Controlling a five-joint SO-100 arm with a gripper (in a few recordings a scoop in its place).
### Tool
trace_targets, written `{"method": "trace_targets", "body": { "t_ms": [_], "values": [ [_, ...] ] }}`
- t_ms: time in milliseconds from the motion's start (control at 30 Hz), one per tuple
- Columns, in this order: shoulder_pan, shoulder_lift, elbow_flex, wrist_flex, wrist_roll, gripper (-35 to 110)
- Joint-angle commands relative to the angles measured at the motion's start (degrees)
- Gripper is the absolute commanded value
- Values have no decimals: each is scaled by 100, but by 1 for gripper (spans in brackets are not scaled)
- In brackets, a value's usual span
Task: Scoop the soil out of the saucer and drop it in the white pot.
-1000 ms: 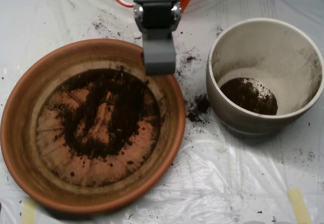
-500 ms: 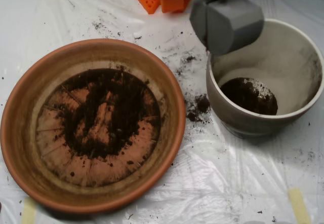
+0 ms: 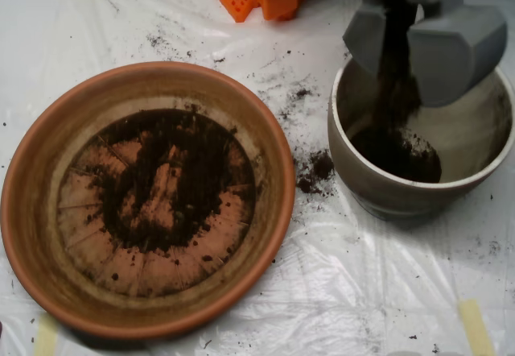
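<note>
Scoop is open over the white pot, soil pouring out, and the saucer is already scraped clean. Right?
Not quite. The overhead view shows the scoop open above the white pot with soil falling, but the saucer isn't clean: a dark ring of soil covers its bottom.

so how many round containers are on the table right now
2. The saucer sits on the left with soil spread across its bottom. The white pot stands on the right, under the open end effector dropping soil in.

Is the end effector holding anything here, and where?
No firm hold: the end effector is open over the pot, and soil is streaming out through the gap between its halves.
</note>
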Motion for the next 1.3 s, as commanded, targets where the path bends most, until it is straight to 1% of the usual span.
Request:
{"method": "trace_targets", "body": {
  "t_ms": [0, 200, 367, 500, 733, 833, 967, 1133, 1267],
  "values": [
    [-123, 545, 229, -88, -70, 40],
    [-114, 738, 598, -149, -70, 46],
    [-97, 835, 598, -123, -18, 46],
    [132, 879, 448, -132, 264, 45],
    [1072, 1099, 123, -158, 1028, 44],
    [1644, 1187, 70, -167, 1433, 43],
    [2426, 1169, 70, -97, 1644, 43],
    [3261, 1362, 756, -211, 1705, 43],
    [3806, 1863, 2030, -773, 1573, 42]
  ]
}}
